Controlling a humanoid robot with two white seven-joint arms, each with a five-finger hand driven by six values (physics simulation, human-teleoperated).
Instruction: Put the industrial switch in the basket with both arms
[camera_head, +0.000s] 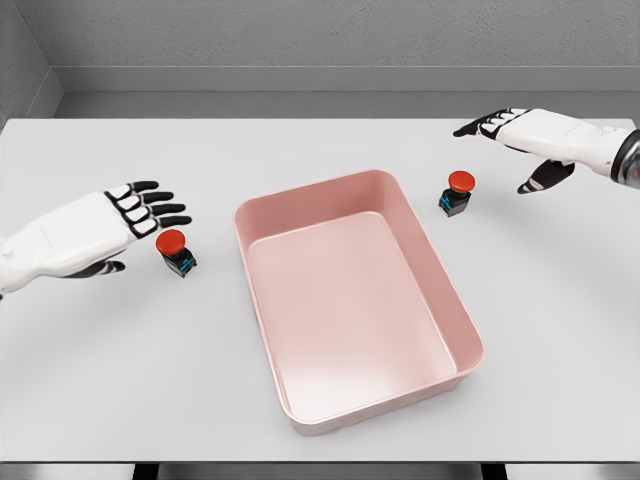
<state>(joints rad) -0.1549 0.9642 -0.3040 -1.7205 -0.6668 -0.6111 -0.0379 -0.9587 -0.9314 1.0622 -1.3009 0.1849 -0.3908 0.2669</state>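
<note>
Switches, two of them, both red-capped with dark bodies and a bit of blue on the side. Left switch (175, 251) sits on the white bench (100, 380) just beside the left hand (105, 228), right off its fingertips (170, 215), apart from them as far as I can see. That hand is flat-ish with fingers spread, holding nothing. Right switch (456, 193) is on the other side of the pink basket (455, 300), near its far right corner. The right hand (525, 135) hovers up and to the right of it, near but not touching, fingers stretched out toward the left and thumb hanging down, also holding nothing.

Basket sits in the middle of the bench, between the two switches, turned at a slight angle, nothing in it.

Hard to make out: both arms get cut off at the frame edges, so you only see wrists. Left thumb is mostly tucked under the palm. Switch details are tiny, can't read any markings.
</note>
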